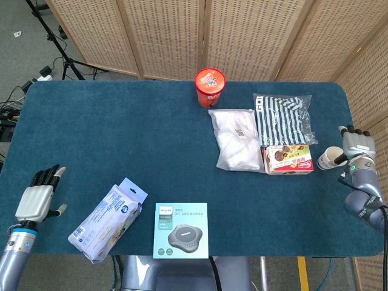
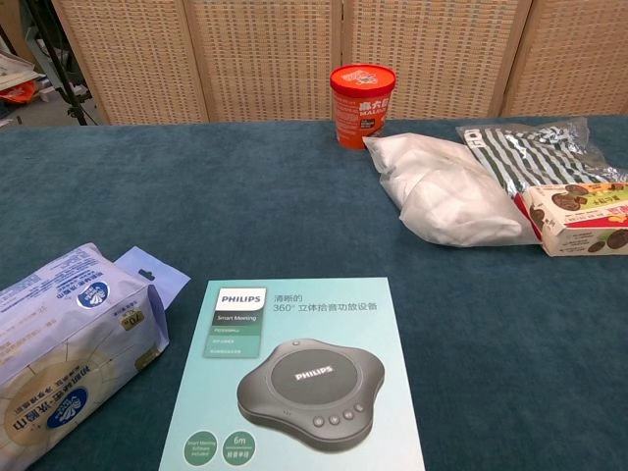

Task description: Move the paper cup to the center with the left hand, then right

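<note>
The white paper cup (image 1: 329, 157) stands upright near the table's right edge, just right of the cookie box (image 1: 289, 159), and shows only in the head view. My right hand (image 1: 356, 144) is close beside the cup on its right, fingers stretched out and apart, holding nothing. Whether the hand still touches the cup I cannot tell. My left hand (image 1: 36, 197) hovers at the table's front left corner, far from the cup, with its fingers extended and empty. Neither hand nor the cup appears in the chest view.
A red tub (image 1: 210, 86) stands at the back centre. A white bag (image 1: 236, 139) and a striped bag (image 1: 284, 117) lie left of the cup. A tissue pack (image 1: 107, 219) and a speaker box (image 1: 180, 230) lie at the front.
</note>
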Controlling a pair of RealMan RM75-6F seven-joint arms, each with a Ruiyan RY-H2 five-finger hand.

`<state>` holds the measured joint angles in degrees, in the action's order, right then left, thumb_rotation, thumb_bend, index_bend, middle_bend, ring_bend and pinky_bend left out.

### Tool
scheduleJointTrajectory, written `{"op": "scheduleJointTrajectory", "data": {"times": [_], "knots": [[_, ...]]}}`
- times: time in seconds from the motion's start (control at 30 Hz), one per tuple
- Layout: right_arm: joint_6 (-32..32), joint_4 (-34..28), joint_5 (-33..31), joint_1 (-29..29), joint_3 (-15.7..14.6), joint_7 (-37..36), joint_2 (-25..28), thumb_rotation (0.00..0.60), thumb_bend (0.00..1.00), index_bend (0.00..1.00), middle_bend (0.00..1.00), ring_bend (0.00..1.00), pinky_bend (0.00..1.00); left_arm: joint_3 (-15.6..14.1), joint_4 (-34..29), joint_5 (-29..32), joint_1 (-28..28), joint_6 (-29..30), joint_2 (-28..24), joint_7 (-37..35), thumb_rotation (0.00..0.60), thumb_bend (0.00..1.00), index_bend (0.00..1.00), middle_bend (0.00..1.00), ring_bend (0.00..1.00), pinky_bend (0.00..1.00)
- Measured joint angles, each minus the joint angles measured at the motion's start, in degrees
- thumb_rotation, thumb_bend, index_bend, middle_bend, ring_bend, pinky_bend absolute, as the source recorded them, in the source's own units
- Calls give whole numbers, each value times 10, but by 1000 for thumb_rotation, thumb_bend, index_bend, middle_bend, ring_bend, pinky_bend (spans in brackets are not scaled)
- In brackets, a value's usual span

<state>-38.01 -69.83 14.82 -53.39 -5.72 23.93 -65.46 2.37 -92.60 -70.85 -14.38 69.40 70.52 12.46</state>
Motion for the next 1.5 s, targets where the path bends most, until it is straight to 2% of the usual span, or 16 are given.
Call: {"op": "scheduleJointTrajectory", "data": {"times": [0.17,0.3,0.43,0.6,0.87,1.1,1.3,1.5], "knots": [[-115,-156,94,2,21,9,44,600,40,0,0,0,0,-1,-5,-9,3,10,-2,0,600,251,0,0,0,0],[-214,-277,193,10,38,22,72,600,53,0,0,0,0,-1,-10,-18,6,19,-4,-4,600,250,0,0,0,0],[-286,-338,278,28,45,36,78,600,53,0,0,0,0,-3,-13,-26,9,26,-7,-8,600,249,0,0,0,0],[-370,-380,387,75,37,45,56,600,53,0,0,0,0,-5,-21,-42,16,43,-12,-12,600,249,0,0,0,0],[-461,-381,530,177,-6,45,1,600,57,0,0,0,0,-10,-28,-61,25,64,-13,-6,600,249,0,0,0,0],[-516,-318,627,267,-45,29,-48,600,70,0,0,0,0,-13,-33,-76,38,94,-8,10,600,247,0,0,0,0],[-527,-256,661,316,-60,-30,-66,600,77,0,0,0,0,-17,-40,-92,50,117,-7,27,600,246,0,0,0,0],[-518,-216,680,344,-53,-80,-74,600,92,0,0,0,0,-15,-44,-97,57,129,-8,26,600,245,0,0,0,0]]}}
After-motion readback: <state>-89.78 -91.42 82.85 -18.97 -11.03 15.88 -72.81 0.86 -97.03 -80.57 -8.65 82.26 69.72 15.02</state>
